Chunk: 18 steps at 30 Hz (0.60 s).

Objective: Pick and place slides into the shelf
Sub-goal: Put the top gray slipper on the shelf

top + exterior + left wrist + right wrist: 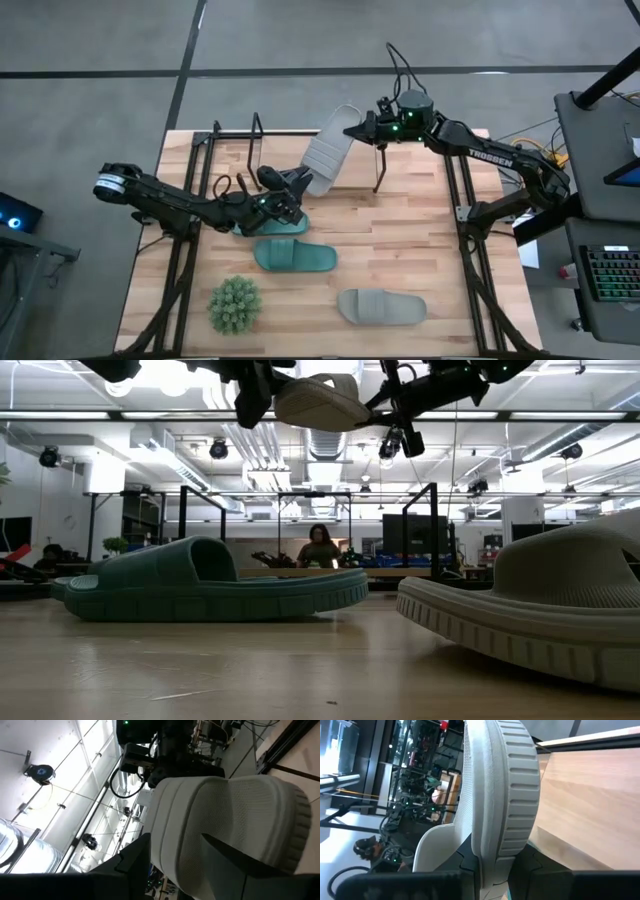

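At the counter's point(400, 250) nine o'clock, the left arm reaches inward; its left pincer point(290, 185) is still part open around the near end of a grey slide point(325, 150) held up in the air. Just under that arm lies a teal slide point(262, 225), partly hidden, with a second teal slide point(295, 257) toward six o'clock beside the spiky plant point(235, 305). The other grey slide point(382, 306) rests at about five o'clock. The shelf point(235, 150) stands at eleven o'clock, and no slide shows on it.

The right pincer point(358, 128), coming in from one o'clock, is closed on the far end of the same raised grey slide, so only the right arm holds it for now. To do the handover well, I judge one pincer should let go only while the other grips firmly, then carry the slide level toward the shelf, clear of its wire loops.

The right arm bears white lettering reading "TROSSEN" point(490, 157).
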{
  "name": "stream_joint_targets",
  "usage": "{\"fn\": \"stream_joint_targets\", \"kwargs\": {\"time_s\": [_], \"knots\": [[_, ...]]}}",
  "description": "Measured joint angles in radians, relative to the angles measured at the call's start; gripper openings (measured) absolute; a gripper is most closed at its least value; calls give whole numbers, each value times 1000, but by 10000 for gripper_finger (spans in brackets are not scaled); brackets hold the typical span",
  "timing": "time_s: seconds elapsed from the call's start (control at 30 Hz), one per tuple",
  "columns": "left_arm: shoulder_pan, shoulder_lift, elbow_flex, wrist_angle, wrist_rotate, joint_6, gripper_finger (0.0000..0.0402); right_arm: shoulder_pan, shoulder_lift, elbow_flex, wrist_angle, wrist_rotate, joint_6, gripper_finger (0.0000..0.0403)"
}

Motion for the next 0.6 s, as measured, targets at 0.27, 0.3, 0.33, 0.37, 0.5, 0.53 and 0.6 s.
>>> {"fn": "stream_joint_targets", "kwargs": {"time_s": [0.27, 0.3, 0.33, 0.37, 0.5, 0.53, 0.6], "knots": [[0, -14, 0, 1, -12, 0, 157, 34, 0, 0, 10, 1, 10, 47], [0, -14, 0, 1, -12, 0, 157, 37, 0, 0, 9, 2, 11, 47], [0, -14, 0, 1, -12, 0, 157, 42, 0, 0, 10, 3, 11, 47], [0, -13, 0, 2, -12, 0, 157, 47, 0, 0, 10, 3, 11, 47], [0, -12, 0, 1, -11, 0, 157, 62, 0, 0, 10, 3, 11, 47], [0, -12, 0, 1, -12, -1, 157, 66, 0, 0, 10, 5, 14, 47], [0, -12, 0, 1, -11, -1, 156, 72, 0, 0, 11, 7, 18, 47]]}}
